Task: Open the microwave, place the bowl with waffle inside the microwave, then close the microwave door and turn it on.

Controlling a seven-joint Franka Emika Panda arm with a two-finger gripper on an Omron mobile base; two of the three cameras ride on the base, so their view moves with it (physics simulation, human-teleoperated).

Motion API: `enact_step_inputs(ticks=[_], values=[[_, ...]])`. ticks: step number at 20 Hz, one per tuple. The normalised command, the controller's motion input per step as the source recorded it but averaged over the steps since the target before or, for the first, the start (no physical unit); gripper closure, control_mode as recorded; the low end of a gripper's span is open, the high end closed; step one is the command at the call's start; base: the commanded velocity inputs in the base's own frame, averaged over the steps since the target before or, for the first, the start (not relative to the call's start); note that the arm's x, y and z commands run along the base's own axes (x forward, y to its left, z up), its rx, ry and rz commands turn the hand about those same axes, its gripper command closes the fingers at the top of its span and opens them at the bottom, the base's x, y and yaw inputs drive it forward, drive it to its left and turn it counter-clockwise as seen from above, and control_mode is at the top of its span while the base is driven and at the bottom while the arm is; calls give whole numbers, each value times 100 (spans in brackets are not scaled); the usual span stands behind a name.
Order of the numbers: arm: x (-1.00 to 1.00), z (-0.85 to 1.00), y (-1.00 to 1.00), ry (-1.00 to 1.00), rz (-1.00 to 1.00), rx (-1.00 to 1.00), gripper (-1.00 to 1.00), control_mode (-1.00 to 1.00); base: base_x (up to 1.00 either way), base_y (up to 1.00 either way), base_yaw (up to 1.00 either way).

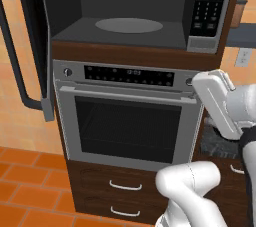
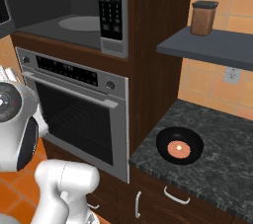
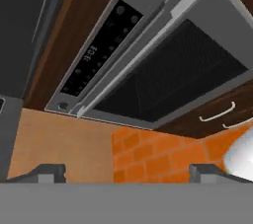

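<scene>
The gripper (image 3: 126, 173) has its 2 finger tips spread wide with nothing between them, facing the oven (image 3: 163, 65) and the orange floor below it. Above the oven, the microwave (image 1: 135, 16) stands with the microwave door (image 1: 35, 41) swung out to the left, its turntable (image 1: 129, 25) bare. The bowl (image 2: 180, 145) holding the waffle (image 2: 178, 148) sits on the dark counter (image 2: 227, 159) right of the cabinet

The microwave (image 1: 135, 11) sits directly above the oven (image 1: 127, 116), its microwave door (image 1: 35, 46) swung open to the left and its turntable (image 1: 129, 25) lying in the cavity. Below the oven are drawers (image 1: 120, 191). To the right, the bench (image 2: 222, 154) carries the bowl (image 2: 179, 145) with the waffle (image 2: 178, 148) in it, and a shelf (image 2: 212, 45) above the bench holds a jar (image 2: 203, 18).
</scene>
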Motion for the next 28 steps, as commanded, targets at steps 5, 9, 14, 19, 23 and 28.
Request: enact_step_inputs(ticks=[5, 9, 14, 19, 23, 28], values=[[-33, -49, -100, 0, -39, 2, -100, -100, 0, 0, 0], [-15, -53, -100, 0, -35, 4, -100, -100, 0, 0, 0], [0, -39, -100, 0, -23, 9, -100, -100, 0, 0, 0], [0, -38, -100, 3, 0, 19, -100, -100, 0, 0, 0], [12, -46, -100, 5, 2, 15, -100, -100, 0, 0, 0], [41, -49, -81, 16, 0, 3, -100, -100, 0, 0, 0]])
